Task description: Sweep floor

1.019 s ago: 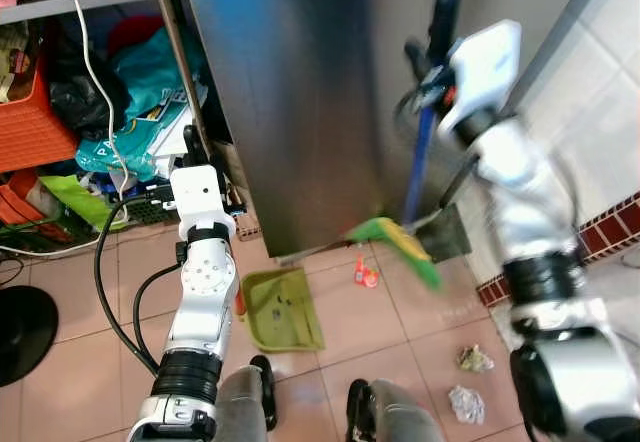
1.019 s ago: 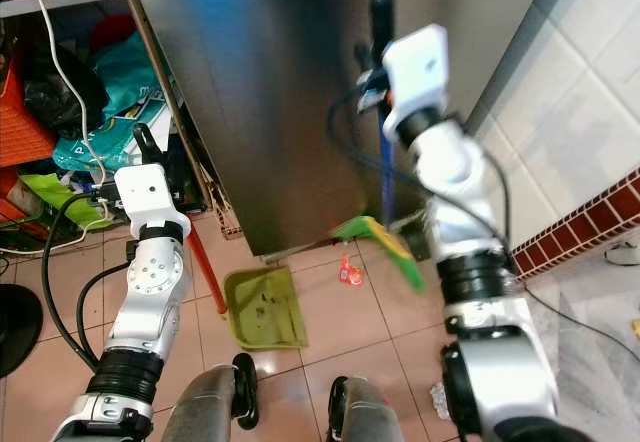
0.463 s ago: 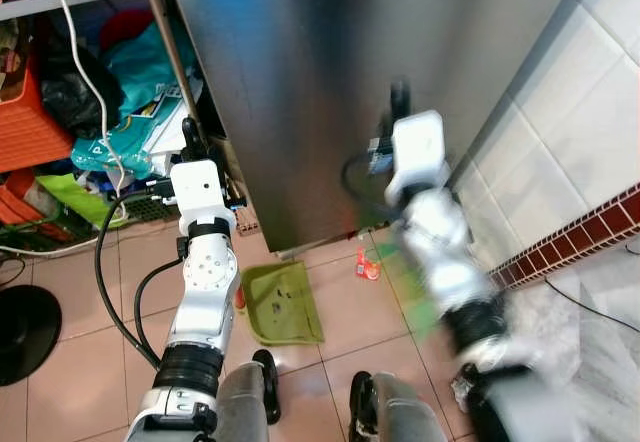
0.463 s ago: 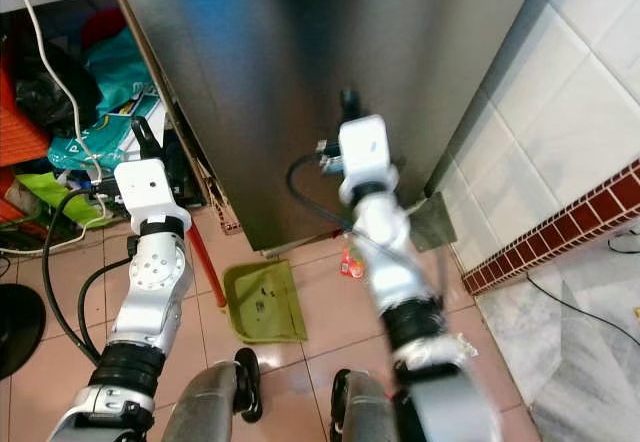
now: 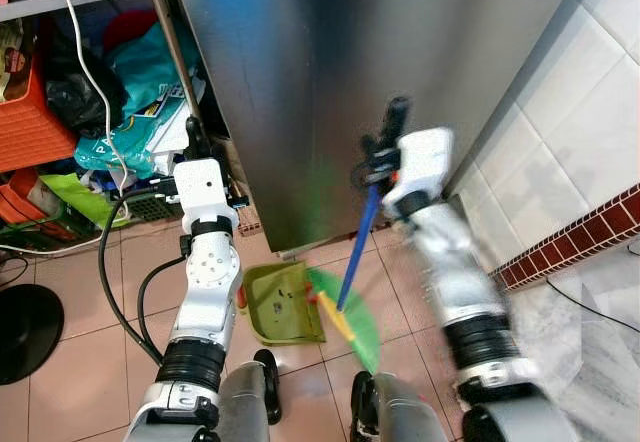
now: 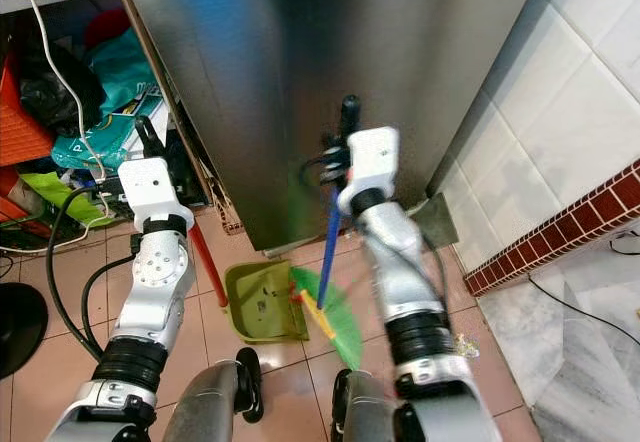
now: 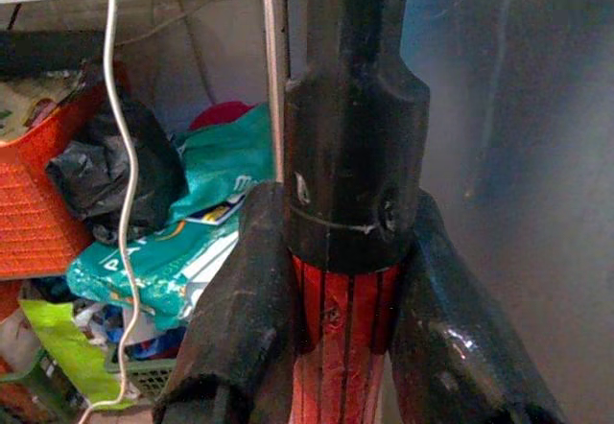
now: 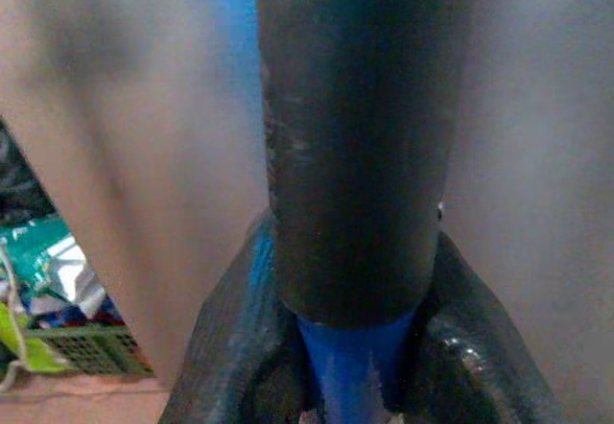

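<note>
I judge I'm mid-sweep: right gripper [image 6: 342,152] clenches the broom [image 6: 327,262], left gripper [image 7: 331,328] clamps the dustpan [image 5: 283,304] handle, bristles at the pan's mouth, next push inward.

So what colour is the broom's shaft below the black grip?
Blue: the broom shaft shows best in the right eye view.
</note>
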Controlling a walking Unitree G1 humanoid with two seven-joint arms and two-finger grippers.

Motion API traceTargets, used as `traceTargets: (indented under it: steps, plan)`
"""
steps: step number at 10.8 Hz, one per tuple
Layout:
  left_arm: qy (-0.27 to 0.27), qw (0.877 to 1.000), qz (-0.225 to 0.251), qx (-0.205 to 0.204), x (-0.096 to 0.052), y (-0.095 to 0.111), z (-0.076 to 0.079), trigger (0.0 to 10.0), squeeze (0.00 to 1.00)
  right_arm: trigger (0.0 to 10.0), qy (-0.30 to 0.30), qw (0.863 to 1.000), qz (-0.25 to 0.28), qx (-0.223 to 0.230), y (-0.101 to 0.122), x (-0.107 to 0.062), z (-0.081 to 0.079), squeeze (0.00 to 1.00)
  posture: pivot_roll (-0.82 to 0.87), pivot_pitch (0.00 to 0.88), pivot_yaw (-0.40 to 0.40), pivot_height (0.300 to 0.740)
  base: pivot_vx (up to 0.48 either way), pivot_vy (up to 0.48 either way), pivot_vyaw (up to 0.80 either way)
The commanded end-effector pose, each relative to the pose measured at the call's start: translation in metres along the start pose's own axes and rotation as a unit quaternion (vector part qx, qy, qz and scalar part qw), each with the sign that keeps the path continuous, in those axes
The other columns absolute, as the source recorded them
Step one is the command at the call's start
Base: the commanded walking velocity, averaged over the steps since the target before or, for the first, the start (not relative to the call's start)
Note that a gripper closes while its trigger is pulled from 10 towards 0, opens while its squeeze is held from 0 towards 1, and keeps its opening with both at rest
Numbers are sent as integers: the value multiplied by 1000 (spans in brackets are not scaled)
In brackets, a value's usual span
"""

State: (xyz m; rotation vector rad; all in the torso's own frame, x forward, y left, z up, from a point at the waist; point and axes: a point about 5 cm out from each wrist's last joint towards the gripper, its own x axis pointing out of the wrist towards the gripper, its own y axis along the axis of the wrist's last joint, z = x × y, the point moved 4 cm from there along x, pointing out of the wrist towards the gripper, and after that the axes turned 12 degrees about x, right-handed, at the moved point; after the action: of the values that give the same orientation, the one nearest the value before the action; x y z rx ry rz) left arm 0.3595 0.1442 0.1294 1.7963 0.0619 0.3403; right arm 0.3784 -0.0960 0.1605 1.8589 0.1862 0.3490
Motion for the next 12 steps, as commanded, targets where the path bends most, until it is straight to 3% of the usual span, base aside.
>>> traceTargets:
  steps: [1, 2, 3, 5, 7, 12]
  plan:
    - [-1, 1000, -5, 0, -2, -4, 1, 10000, 0, 10000, -4, 997, 1, 72, 5, 2, -3, 0, -50, 208, 29, 740, 0, 0, 0]
    - [-7, 1000, -5, -3, -2, -4, 5, 10000, 0, 10000, -13, 995, 19, 99, 18, 5, -1, 0, -53, 199, 29, 740, 0, 0, 0]
    - [-14, 1000, -3, -6, -1, -2, 9, 10000, 0, 10000, -23, 995, 47, 87, 32, 8, -1, 0, -52, 198, 30, 740, 0, 0, 0]
    - [-21, 1000, -7, -9, 0, -2, 9, 10000, 0, 10000, -80, 993, 89, 14, 55, 2, 17, 0, -53, 194, 31, 740, 0, 0, 0]
    - [-15, 1000, -13, -7, -1, -4, 7, 10000, 0, 10000, -85, 992, 93, -4, 64, 0, 26, 0, -62, 185, 30, 740, 0, 0, 0]
    - [-52, 997, -55, 7, -7, -18, 11, 10000, 0, 10000, -75, 983, 152, -71, 107, 11, 25, 0, -48, 165, 29, 740, 0, 0, 0]
